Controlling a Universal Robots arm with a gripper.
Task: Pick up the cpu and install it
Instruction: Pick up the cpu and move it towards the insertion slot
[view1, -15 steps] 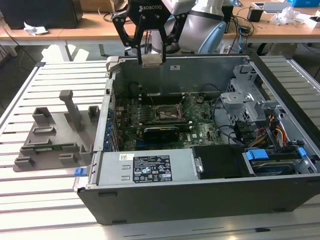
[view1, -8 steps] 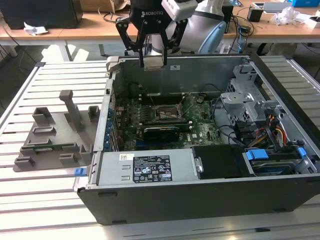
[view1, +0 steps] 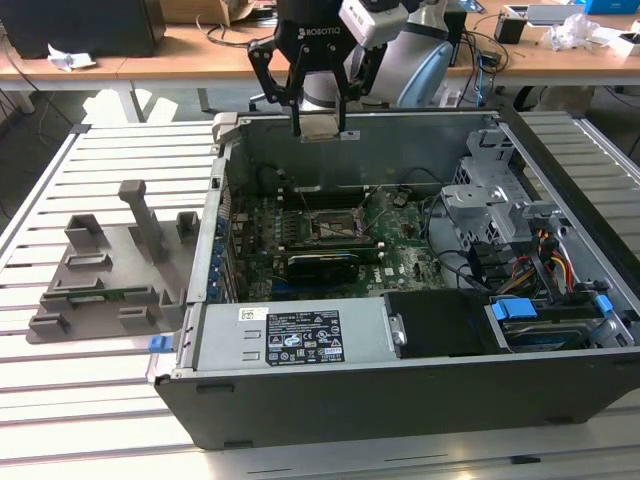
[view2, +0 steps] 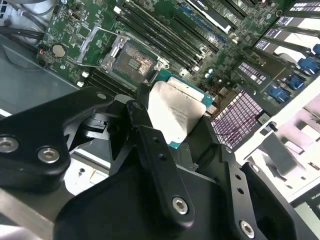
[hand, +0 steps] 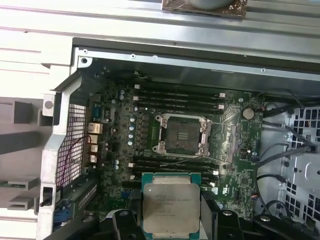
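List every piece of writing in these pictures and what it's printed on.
On the gripper body: white brand lettering, not quoted here.
On the power supply: two labels, too small to read.
On the cpu held by the gripper: faint engraving, unreadable.
On the motherboard: white print, too small to read.

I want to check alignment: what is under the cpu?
In the first wrist view the cpu hangs over the green motherboard; the open socket lies beyond its edge. The board directly beneath it is hidden.
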